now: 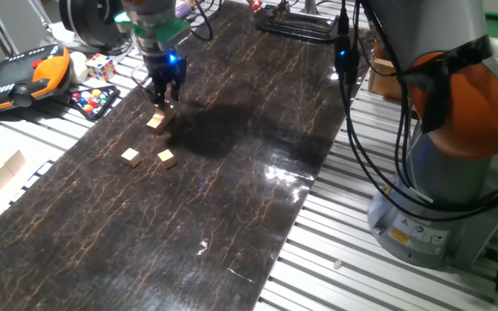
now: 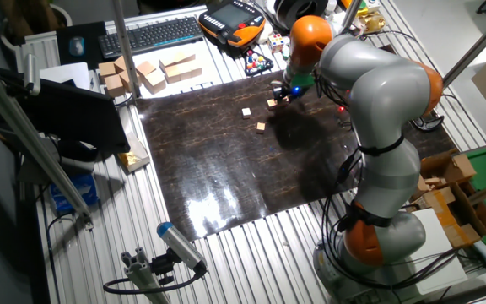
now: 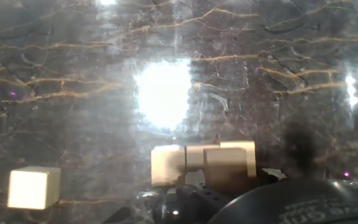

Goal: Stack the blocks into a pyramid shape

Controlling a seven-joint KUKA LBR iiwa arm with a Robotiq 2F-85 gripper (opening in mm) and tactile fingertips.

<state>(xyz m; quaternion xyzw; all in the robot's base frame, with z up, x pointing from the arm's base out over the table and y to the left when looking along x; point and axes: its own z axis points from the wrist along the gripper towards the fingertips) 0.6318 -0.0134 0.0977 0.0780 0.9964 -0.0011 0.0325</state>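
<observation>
- Three spots on the dark marbled mat [image 1: 232,181] held the small wooden cubes we could count from the fixed views: a cluster [image 1: 156,121] right beneath the claw, and two loose cubes nearer us, one on the left [image 1: 130,156] and one on the right [image 1: 167,158].
- We saw the claw [image 1: 164,93] hanging directly over the cluster, fingertips well above cube height, but we could not tell whether it was released or clenched on a cube; the fingers blocked the view.
- From the hand view, the cluster [image 3: 202,160] looked like several cubes pressed side by side, perhaps with one resting on top, and a single cube [image 3: 33,187] sat well apart to the left.
- We judged the pyramid barely begun, with only part of a base in place.
- We feared that a slightly off-centre descent would nudge the neighbouring cubes and scatter the row.
- We also thought a cube let go while tilted could slide off the ones below.
- Glare on the glossy mat might hide cube edges from the hand camera.
</observation>
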